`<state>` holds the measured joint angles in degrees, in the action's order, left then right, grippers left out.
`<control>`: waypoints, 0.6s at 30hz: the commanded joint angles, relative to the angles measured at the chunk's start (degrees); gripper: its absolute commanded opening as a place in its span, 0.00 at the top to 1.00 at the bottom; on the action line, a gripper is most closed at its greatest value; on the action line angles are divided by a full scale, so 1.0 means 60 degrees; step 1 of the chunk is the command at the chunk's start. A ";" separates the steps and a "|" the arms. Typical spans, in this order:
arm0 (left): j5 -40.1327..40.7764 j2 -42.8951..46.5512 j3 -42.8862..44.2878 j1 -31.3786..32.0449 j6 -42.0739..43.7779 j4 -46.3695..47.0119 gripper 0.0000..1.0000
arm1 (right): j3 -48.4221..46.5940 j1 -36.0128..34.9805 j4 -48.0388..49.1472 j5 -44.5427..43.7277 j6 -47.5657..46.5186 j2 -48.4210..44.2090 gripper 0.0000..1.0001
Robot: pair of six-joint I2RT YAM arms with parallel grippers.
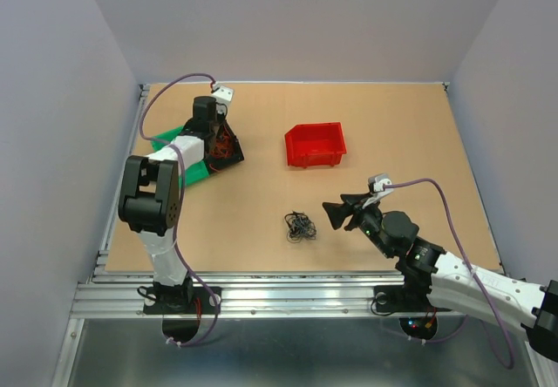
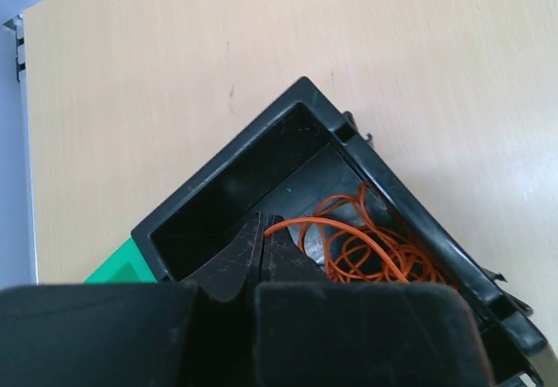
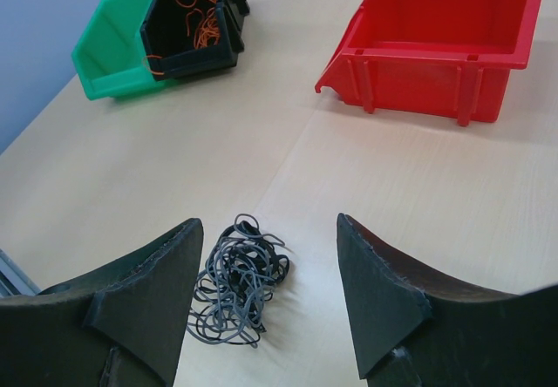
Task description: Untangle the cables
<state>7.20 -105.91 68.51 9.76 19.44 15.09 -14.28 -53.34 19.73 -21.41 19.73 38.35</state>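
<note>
Left wrist view first: our left jaws are pressed shut, tips over the inside of the black bin (image 2: 231, 186). An orange cable (image 2: 370, 252) coils in that bin. One strand ends right at the tips, and we cannot tell whether it is pinched. The black bin leans on a green bin (image 3: 105, 60).

Right wrist view: our right jaws stand wide above the counter (image 3: 218, 160), holding nothing. A dark tangle (image 3: 237, 287) of thin cables lies on the counter just ahead of them, off to one side, untouched. Beyond it sits a red bin (image 3: 418, 82), well apart from the tangle.
</note>
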 commanded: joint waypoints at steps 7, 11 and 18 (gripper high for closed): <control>0.0675 -0.1011 0.1135 0.0234 0.0085 -0.0933 0.92 | -0.0051 -0.0045 0.0287 -0.0050 -0.0036 -0.0063 0.32; 0.0777 -0.0456 0.0713 0.0234 0.0012 -0.0613 0.70 | -0.0036 -0.0031 0.0287 -0.0065 -0.0036 -0.0093 0.32; 0.0660 0.1286 -0.0168 0.0248 -0.0091 -0.0009 0.51 | -0.0080 -0.0031 0.0287 -0.0035 -0.0007 -0.0049 0.32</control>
<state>10.74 -106.19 67.96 11.40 19.75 11.29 -14.28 -53.34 19.73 -21.39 19.73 38.28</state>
